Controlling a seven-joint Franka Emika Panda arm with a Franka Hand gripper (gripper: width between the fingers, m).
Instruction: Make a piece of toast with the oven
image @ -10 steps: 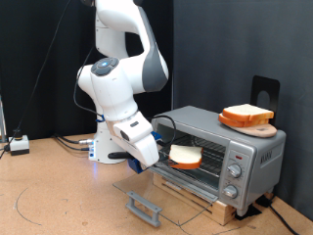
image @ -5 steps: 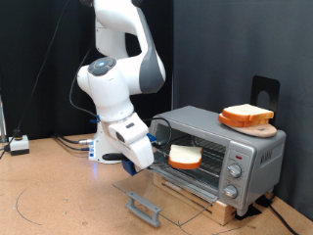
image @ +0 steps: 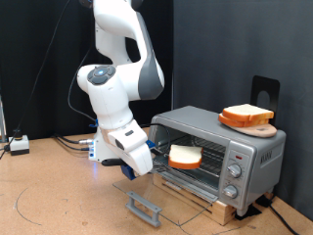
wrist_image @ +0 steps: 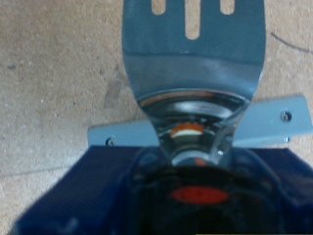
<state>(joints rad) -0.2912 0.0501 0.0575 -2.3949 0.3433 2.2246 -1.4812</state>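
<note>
- End effector [image: 135, 166] sits low at the exterior view's centre-left, just off the oven's open mouth, above the lowered glass door; its fingertips are lost against the white arm body here, so whether it is spread or pressed together, I cannot tell.
- Wrist view gives what the outside camera does not: a shiny slotted spatula blade [wrist_image: 194, 54] stretching away from the hand over the tan desk [wrist_image: 49, 88], with a grey bar [wrist_image: 279, 122] crossing beneath it. The near part of that picture is dark and blurred, so the fingers themselves stay unseen here too.
- Nothing rides on the blade: bare metal.
- Exterior view alone shows the piece of toast [image: 185, 156]: it lies on the wire rack inside the oven [image: 240, 152], pale face up, golden crust showing, clear of the end effector.
- Oven door [image: 161, 188] hangs down flat, its grey handle [image: 143, 207] toward the exterior view's bottom.
- On the oven's roof, a round wooden board [image: 256, 124] carries two more slices, stacked.
- Two knobs [image: 233, 181] sit on the oven's front panel, toward the exterior view's right.
- White arm [image: 112, 83] rises behind, base toward the dark backdrop; a small white box [image: 17, 145] with cables rests at the exterior view's far left on the desk.
</note>
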